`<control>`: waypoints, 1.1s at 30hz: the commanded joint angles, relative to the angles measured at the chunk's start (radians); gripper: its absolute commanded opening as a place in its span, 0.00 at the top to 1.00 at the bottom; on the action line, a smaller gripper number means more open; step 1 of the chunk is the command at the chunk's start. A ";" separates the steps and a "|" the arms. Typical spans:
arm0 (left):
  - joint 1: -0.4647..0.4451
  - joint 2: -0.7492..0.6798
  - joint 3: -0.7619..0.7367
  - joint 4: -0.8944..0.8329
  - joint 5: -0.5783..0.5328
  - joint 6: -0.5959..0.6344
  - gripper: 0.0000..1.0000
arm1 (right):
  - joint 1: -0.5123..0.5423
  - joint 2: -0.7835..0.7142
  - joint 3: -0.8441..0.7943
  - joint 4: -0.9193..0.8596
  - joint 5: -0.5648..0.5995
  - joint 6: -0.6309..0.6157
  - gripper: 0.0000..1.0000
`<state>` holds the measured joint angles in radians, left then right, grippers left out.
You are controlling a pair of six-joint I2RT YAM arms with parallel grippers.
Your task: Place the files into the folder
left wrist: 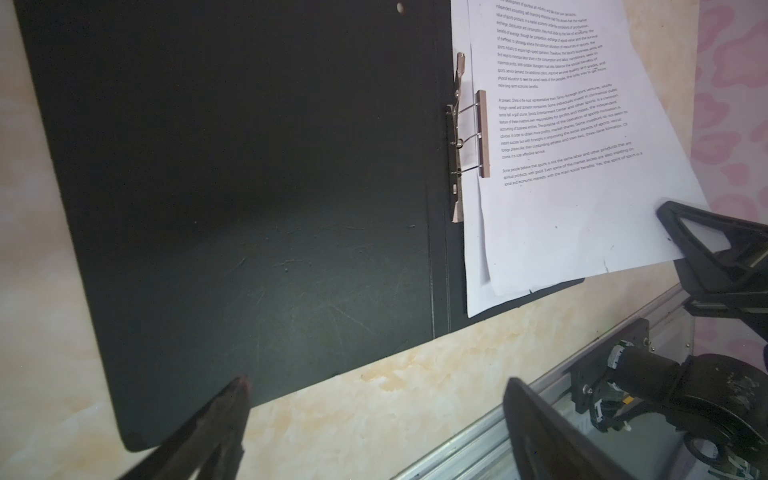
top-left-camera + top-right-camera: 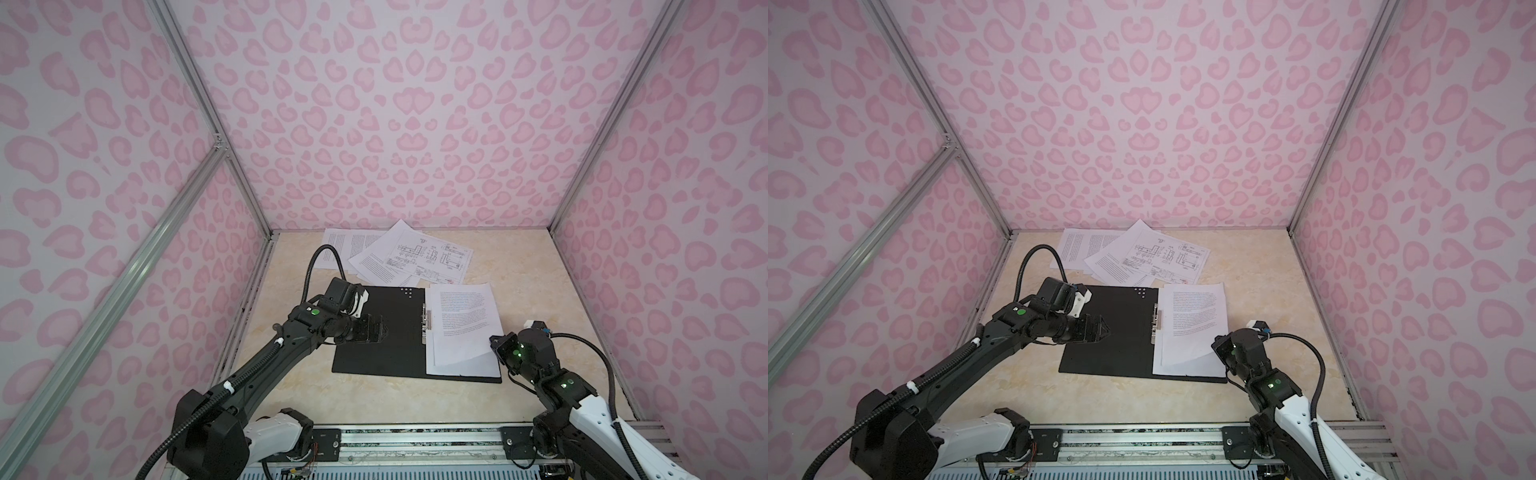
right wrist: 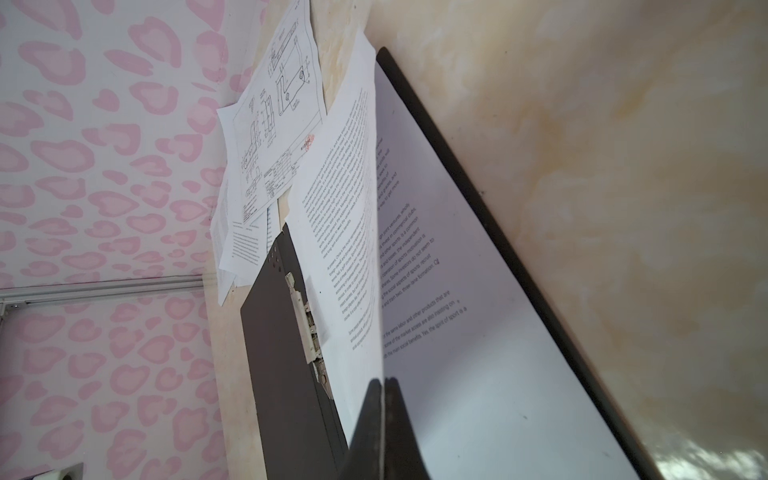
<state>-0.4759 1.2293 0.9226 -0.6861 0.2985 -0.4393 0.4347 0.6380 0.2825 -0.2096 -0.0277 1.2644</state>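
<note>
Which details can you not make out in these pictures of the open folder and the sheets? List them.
- Outside of the folder: face down on the table, every view.
- Text on the top sheet: too small to read in both top views.
- Sheet count in the back pile: sheets overlap one another.
- How many sheets lie under the top sheet: it partly covers them, every view.

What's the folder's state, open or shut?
Open: the folder lies flat, black inside up, with the clip exposed at the spine and sheets on its right half.
</note>
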 commanded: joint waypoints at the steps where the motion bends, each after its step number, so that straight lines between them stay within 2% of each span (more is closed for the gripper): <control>1: 0.002 0.011 0.002 -0.016 -0.010 0.026 0.03 | 0.003 -0.010 -0.009 -0.014 0.003 -0.001 1.00; 18: 0.002 0.028 0.023 -0.032 -0.027 0.050 0.04 | 0.057 0.068 -0.007 -0.017 0.009 0.018 1.00; 33: 0.010 0.030 0.024 -0.030 -0.014 0.054 0.04 | 0.075 0.028 -0.018 -0.100 0.021 0.024 1.00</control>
<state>-0.4686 1.2564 0.9356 -0.7082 0.2806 -0.3958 0.5087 0.6689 0.2653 -0.2840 -0.0261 1.2976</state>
